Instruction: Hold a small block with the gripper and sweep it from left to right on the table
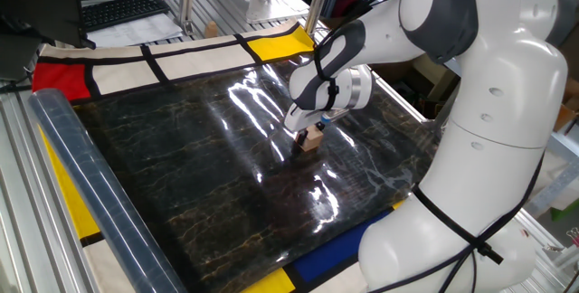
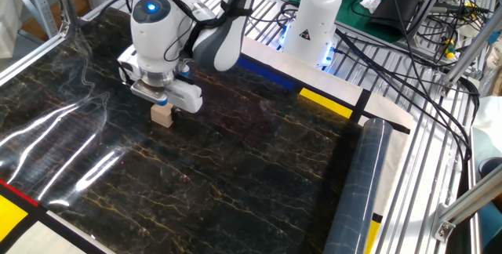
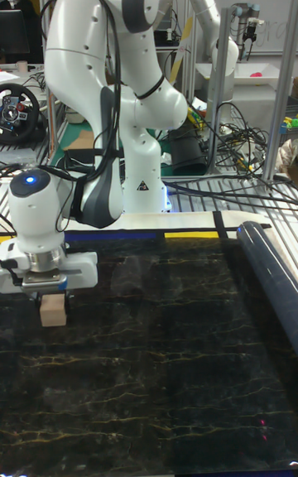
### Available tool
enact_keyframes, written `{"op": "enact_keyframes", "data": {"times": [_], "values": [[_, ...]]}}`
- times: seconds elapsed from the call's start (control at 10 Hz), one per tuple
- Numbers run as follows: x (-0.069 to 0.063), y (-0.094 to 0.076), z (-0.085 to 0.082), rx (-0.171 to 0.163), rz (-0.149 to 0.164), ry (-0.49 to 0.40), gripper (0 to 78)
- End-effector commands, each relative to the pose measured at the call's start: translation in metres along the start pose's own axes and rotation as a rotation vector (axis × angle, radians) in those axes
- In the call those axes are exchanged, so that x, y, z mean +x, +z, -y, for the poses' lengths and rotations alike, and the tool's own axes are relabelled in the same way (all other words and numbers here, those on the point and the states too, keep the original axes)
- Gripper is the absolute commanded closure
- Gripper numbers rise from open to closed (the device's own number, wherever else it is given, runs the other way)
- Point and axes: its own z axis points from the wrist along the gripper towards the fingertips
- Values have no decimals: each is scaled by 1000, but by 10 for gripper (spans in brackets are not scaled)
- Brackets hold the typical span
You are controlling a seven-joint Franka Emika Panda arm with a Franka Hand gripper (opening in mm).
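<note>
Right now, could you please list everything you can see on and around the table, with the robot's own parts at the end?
small block: one, light tan wood, on the marble sheet directly under the gripper.
table: one, glossy black marble-patterned sheet with brownish veins, edged by yellow, blue, red and white panels.
rolled sheet: one, dark glossy tube, lying along one edge of the table.
keyboard: one, black, on the bench beyond the table.
cables: several, black, draped over the metal frame beside the table.
other robot arms: three, two white and one grey, in the background.
robot arm: one, white with grey joints, reaching over the table.
gripper: one, dark fingers on a white-grey housing, shut on the small block.
</note>
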Motion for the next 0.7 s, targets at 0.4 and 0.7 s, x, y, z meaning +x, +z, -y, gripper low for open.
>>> {"op": "enact_keyframes", "data": {"times": [0.4,0.7], "values": [[26,13,-63,-48,-19,71,764],[34,8,-75,-55,-26,88,764]]}}
